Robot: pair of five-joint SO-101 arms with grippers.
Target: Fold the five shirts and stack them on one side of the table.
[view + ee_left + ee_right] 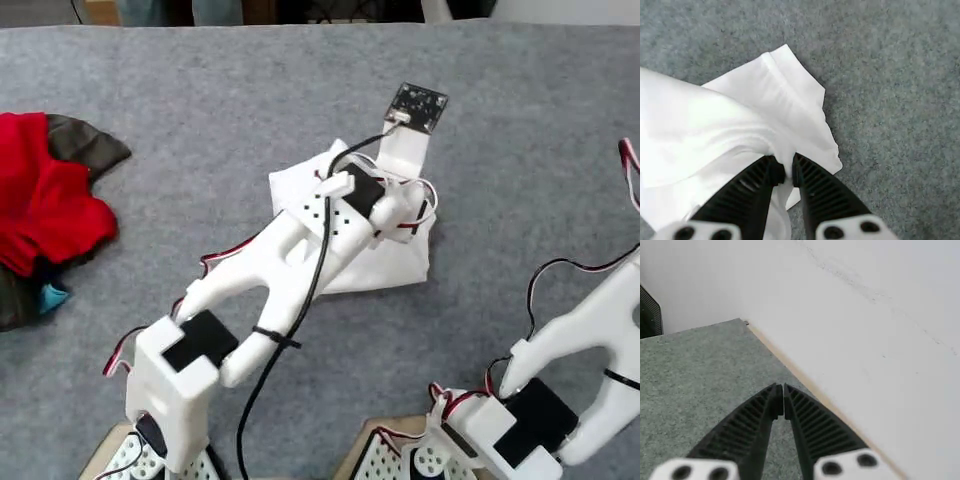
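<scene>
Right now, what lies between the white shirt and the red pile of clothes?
Nothing: in the high view, the stretch between the white shirt and the red pile is bare grey table cover.

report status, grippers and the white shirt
Left gripper shut on white shirt, mid-table. Right gripper shut, empty, by the table edge. Red and dark shirts heaped aside, nothing in the way.
</scene>
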